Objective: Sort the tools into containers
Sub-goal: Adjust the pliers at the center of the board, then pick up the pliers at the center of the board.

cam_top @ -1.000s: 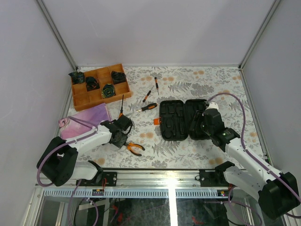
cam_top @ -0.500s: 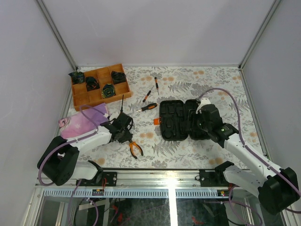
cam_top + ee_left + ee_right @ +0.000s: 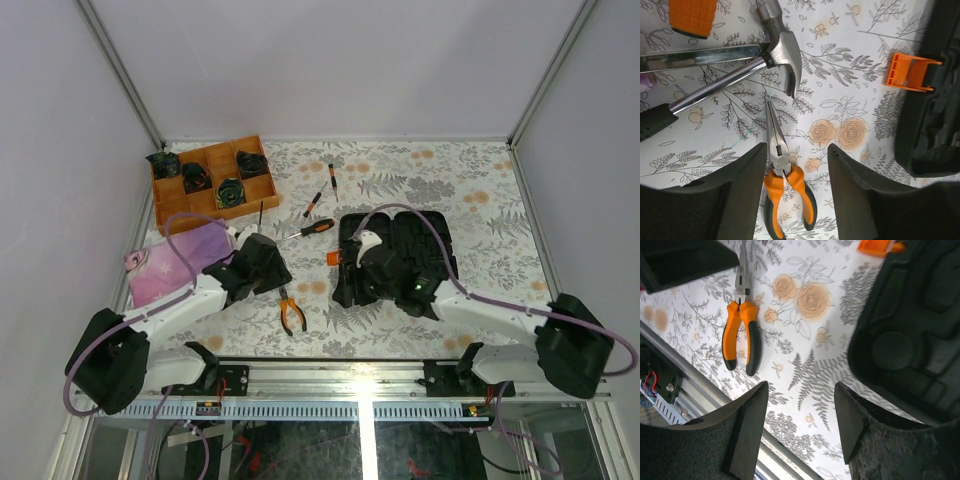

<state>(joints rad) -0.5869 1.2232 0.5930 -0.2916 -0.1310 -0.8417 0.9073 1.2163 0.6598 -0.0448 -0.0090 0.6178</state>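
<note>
Orange-handled pliers (image 3: 291,312) (image 3: 782,175) (image 3: 740,335) lie flat on the floral table. My left gripper (image 3: 272,275) (image 3: 797,147) hovers open over their nose, holding nothing. A steel hammer head (image 3: 782,50) and a steel shaft (image 3: 700,57) lie just beyond. The black case (image 3: 420,235) (image 3: 935,115) (image 3: 910,330) lies open, its orange tab (image 3: 335,258) (image 3: 907,72) on the left. My right gripper (image 3: 352,288) (image 3: 801,390) is open and empty above the table by the case's near left corner. An orange-handled screwdriver (image 3: 318,227) and two thin drivers (image 3: 332,180) (image 3: 312,204) lie farther back.
A wooden divided tray (image 3: 170,205) with dark items stands at the back left. A purple cloth (image 3: 175,258) lies under the left arm. The metal rail (image 3: 670,390) runs along the table's near edge.
My left gripper has opened and let go of the pliers, which now lie turned with handles toward the near edge. My right arm has swung left across the case.
</note>
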